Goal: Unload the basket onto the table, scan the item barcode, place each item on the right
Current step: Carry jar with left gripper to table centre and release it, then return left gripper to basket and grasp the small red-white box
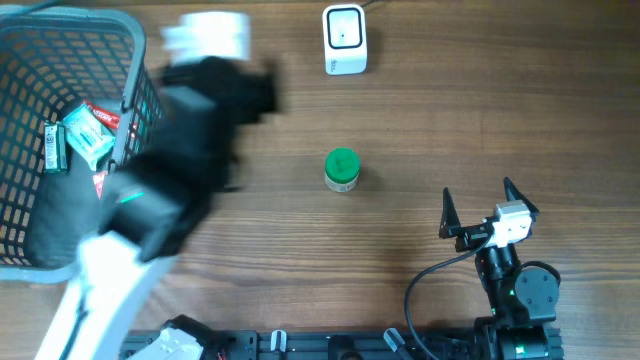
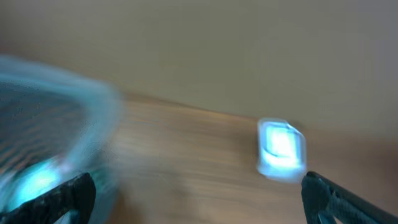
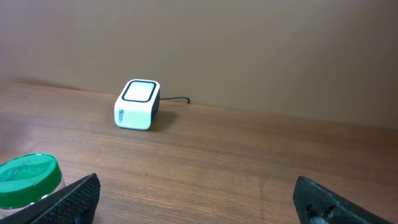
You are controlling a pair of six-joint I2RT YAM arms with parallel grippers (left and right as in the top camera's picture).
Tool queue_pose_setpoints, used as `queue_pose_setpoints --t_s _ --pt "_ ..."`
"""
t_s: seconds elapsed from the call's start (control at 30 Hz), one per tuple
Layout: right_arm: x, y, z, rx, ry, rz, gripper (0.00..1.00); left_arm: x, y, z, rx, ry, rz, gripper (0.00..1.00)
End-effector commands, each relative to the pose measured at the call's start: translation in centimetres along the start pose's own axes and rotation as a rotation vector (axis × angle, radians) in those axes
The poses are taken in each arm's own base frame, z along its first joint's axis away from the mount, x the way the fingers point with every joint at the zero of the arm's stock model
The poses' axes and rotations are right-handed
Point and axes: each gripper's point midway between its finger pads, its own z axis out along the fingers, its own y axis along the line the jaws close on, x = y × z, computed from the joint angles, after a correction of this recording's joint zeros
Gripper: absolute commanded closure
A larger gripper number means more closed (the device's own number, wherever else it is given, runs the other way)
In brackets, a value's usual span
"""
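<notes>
Brown wood desk point(image 1: 400, 120) fills the view from above. A mesh basket point(image 1: 25, 60) sits at the far left with small boxes point(image 1: 85, 135) inside it. The left arm point(image 1: 170, 170) is a big black blur next to the basket, and its jaws are too smeared to read here. A white scanner point(image 1: 344, 40) stands at the top. A jar point(image 1: 342, 168) with a green lid stands upright in the middle of the desk, well apart from both arms. The right jaws are spread wide near the bottom right, over bare desk. From the left wrist, all is blurry: the left jaws are spread wide, the basket is on the left and the scanner glows on the right. From the right wrist, the right jaws are spread wide, the jar shows at the bottom left, and the scanner sits farther back with a black cord point(image 3: 177, 99) behind it.
</notes>
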Motion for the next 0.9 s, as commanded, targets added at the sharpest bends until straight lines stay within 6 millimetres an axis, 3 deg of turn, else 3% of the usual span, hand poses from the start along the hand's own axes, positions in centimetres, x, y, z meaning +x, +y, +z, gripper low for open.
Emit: queue_pose_setpoints --t_s 0.0,0.1,0.17,0.37,0.47,0.63,0.87 --pt "0.0 -0.2 0.0 0.009 -0.002 -0.005 0.00 0.2 13.4 -0.7 -0.390 -0.053 -0.566 0.00" --pt "0.0 -0.2 0.0 0.009 -0.002 -0.005 0.00 2.6 19.6 -0.5 -0.541 0.008 -0.770 0.00" --pt "0.0 -0.2 0.0 0.009 -0.002 -0.005 0.01 4.6 22.4 0.7 -0.597 0.090 -0.837 0.00" --pt "0.0 -0.2 0.0 0.009 -0.002 -0.005 0.00 12.0 27.8 5.2 -0.772 0.365 -0.936 0.00" --pt "0.0 -0.2 0.0 0.009 -0.002 -0.005 0.00 16.1 28.7 8.3 -0.808 0.517 -0.961 0.00" --pt "0.0 -0.2 0.0 0.009 -0.002 -0.005 0.01 22.1 28.9 11.4 -0.864 0.714 -0.953 0.00" --pt "0.0 -0.2 0.0 0.009 -0.002 -0.005 0.00 27.7 28.9 12.0 -1.038 0.788 -1.134 0.00"
